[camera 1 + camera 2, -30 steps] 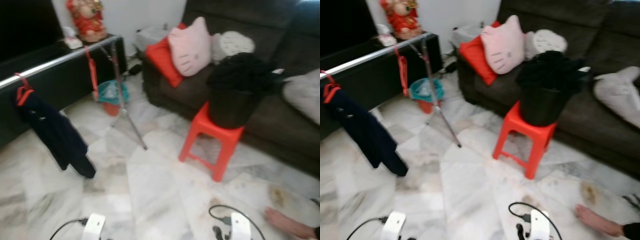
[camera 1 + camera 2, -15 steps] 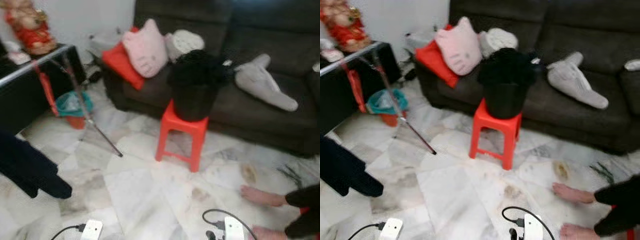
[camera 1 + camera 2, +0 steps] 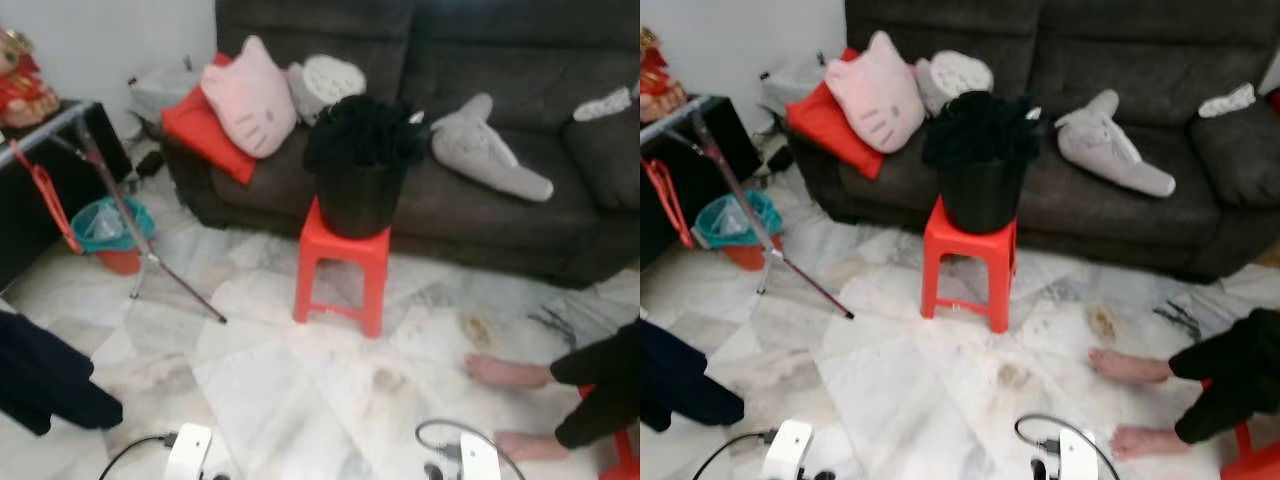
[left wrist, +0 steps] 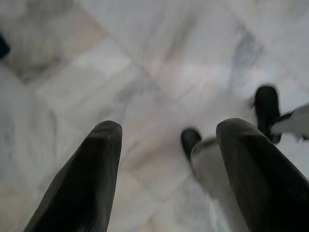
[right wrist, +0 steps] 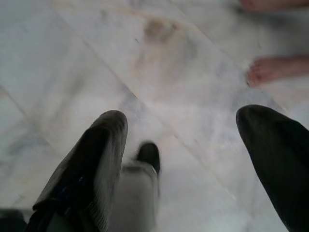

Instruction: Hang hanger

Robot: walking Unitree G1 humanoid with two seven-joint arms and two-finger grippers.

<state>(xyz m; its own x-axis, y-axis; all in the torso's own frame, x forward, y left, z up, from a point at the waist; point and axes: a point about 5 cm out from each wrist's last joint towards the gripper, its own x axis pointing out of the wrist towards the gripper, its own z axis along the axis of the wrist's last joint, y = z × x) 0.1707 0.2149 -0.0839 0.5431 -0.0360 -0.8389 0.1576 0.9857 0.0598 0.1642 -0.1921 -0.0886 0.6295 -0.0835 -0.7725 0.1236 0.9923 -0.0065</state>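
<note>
both arms hang low over the pale marble floor [image 3: 300, 390]; the left gripper [image 4: 166, 140] has its two black fingers spread wide with nothing between them, and the right gripper [image 5: 181, 130] is just as wide and empty; a person's bare feet [image 3: 1127, 366] rest on the tiles nearer than the red plastic stool [image 3: 341, 263] and off to its right, dark trouser legs above them. the stool stands mid-floor with a black bucket [image 3: 358, 193] on top, heaped with dark cloth; well to the stool's left is a metal drying rack [image 3: 110, 200] on splayed legs; the hanger [image 3: 42, 194] is red, thin, looped over the rack's rail and dangling down, nothing on it as far as i can tell; a dark garment [image 3: 45, 375] droops nearer, left of the stool; a teal bin [image 3: 105, 228] sits by the rack's legs. behind the stool runs a dark sofa [image 3: 520, 190] with a pink cat-face cushion [image 3: 247, 95], a red cushion [image 3: 200, 130] and a grey plush [image 3: 480, 150]
</note>
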